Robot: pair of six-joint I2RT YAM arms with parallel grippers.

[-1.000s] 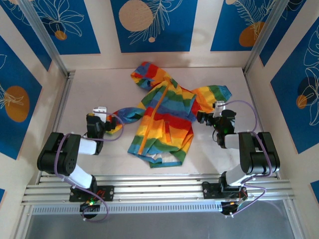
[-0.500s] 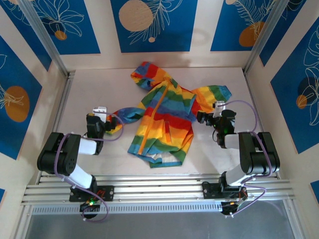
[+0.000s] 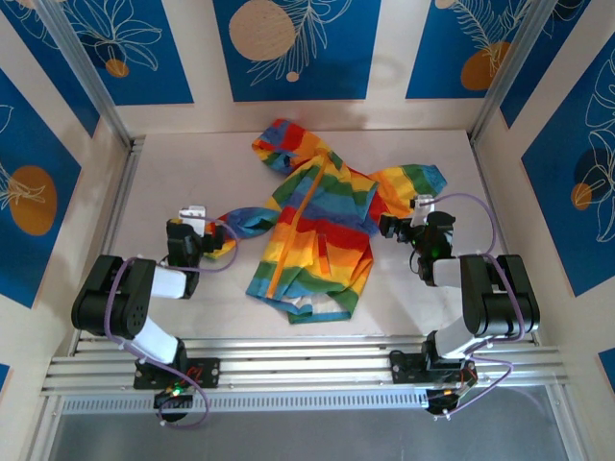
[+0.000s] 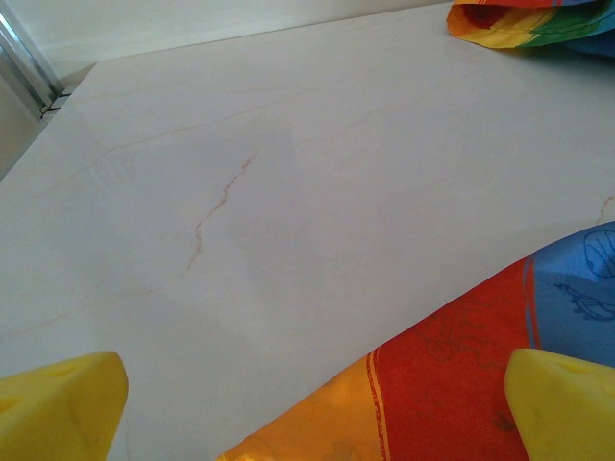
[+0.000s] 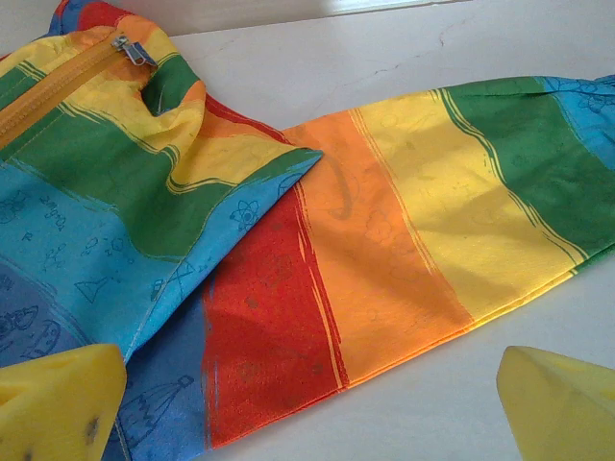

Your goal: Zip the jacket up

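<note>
The rainbow-striped jacket lies flat in the middle of the table, hood toward the back, sleeves spread to both sides. Its orange zipper runs down the front, and the metal pull sits near the collar in the right wrist view. My left gripper hovers over the cuff of the left sleeve, open, with the red and orange fabric lying between its yellow fingers. My right gripper is open over the right sleeve, yellow fingertips wide apart above the cloth.
The pale table is walled by blue patterned panels at the back and sides. An aluminium rail runs along the near edge by the arm bases. Bare tabletop stretches left of the jacket.
</note>
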